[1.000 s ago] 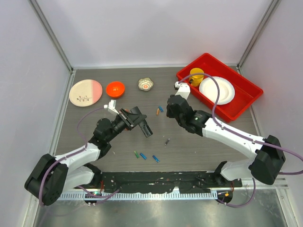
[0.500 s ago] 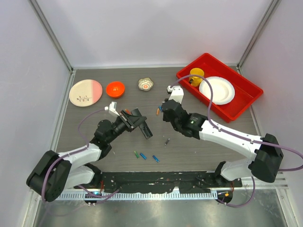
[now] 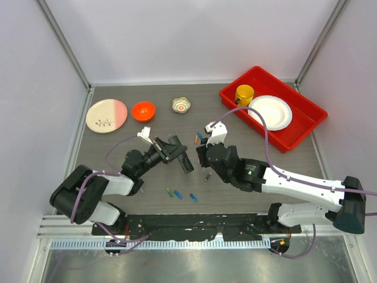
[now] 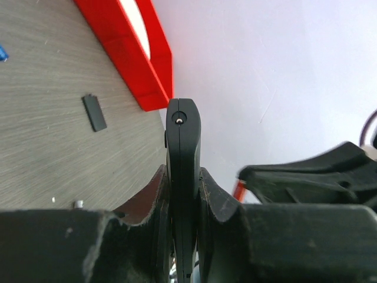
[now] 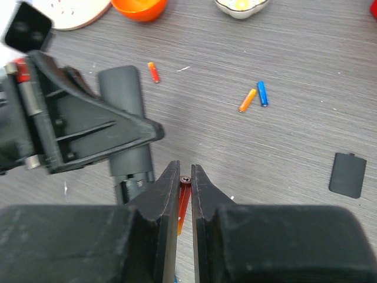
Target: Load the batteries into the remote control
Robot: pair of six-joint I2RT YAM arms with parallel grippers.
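My left gripper point(image 4: 184, 177) is shut on the remote control point(image 4: 183, 141), a slim black bar held flat above the table; seen from above, the remote control point(image 3: 183, 160) points toward the right arm. My right gripper point(image 5: 185, 171) is shut on an orange battery point(image 5: 184, 200) and sits just right of the remote control point(image 5: 128, 112), whose open recess with a spring point(image 5: 133, 183) faces up. Loose batteries lie on the table: orange point(image 5: 154, 72), orange point(image 5: 247, 99), blue point(image 5: 262, 93), and green point(image 3: 169, 192) and two blue point(image 3: 178, 195) point(image 3: 193, 198) near the front.
A small flat black cover point(image 5: 347, 174) lies right of my right gripper. A red tray point(image 3: 306, 132) with a yellow cup point(image 3: 244, 94) and white plate point(image 3: 270, 112) stands back right. A pink-white plate point(image 3: 106, 115), orange bowl point(image 3: 143, 110) and small bowl point(image 3: 181, 105) stand behind. A grey bit point(image 3: 207, 175) lies mid-table.
My right arm has swung left and nearer with the orange battery, closing in on the remote. My left gripper has shifted slightly right with the remote.
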